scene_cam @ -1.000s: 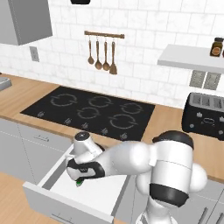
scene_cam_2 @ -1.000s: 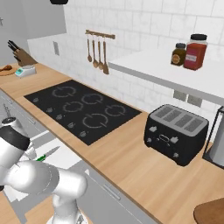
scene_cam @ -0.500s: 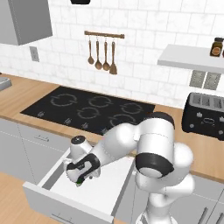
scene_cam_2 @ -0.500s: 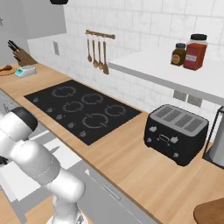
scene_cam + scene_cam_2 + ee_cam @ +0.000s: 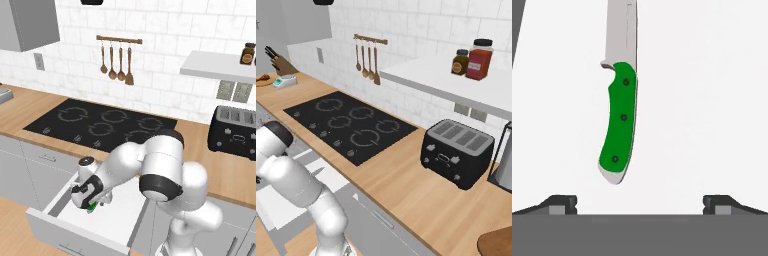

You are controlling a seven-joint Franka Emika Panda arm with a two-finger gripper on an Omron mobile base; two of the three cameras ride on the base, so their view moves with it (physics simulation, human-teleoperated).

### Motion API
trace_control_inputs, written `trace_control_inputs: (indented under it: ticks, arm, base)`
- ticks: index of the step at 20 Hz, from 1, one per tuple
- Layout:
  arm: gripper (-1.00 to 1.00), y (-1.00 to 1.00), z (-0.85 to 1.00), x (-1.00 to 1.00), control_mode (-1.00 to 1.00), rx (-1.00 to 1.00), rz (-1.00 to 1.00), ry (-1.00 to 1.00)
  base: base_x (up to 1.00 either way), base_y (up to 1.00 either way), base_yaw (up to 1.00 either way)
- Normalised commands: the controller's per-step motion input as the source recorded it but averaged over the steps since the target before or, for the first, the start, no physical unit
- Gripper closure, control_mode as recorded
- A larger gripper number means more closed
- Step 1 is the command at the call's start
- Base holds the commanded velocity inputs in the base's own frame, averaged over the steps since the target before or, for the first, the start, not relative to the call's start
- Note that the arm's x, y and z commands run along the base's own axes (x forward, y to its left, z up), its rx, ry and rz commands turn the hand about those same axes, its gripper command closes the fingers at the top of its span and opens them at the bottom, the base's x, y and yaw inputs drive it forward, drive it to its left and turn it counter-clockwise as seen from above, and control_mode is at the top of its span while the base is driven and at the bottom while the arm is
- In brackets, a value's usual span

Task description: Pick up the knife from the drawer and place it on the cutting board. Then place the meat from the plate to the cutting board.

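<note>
**Hand view: fingers wide over the one knife**

Left base view, from the left: four utensils hang at upper centre. At lower left, my gripper sits inside the open drawer. It has sunk lower than a second ago, and my elbow has swung up toward the hob. In the hand view, one green-handled knife lies flat on the drawer floor, left of centre, blade toward the top edge. My two fingertips stand wide apart, holding nothing. In the right base view, two jars stand on the shelf at upper right; their labels are too small to read.
</note>
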Motion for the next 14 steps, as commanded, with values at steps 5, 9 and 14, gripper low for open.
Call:
trace_control_inputs:
  ticks: [5,9,14]
  arm:
    - [-1.00,0.09,-0.09,0.10,-1.00,-0.02,-0.01,0.01]
    - [-1.00,0.00,-0.13,0.08,-1.00,0.00,0.00,0.02]
    - [-1.00,-0.03,-0.20,0.00,-1.00,0.00,0.00,0.03]
  base:
    - [0.00,0.00,0.00]
    - [0.00,0.00,0.00]
    - [0.00,0.00,0.00]
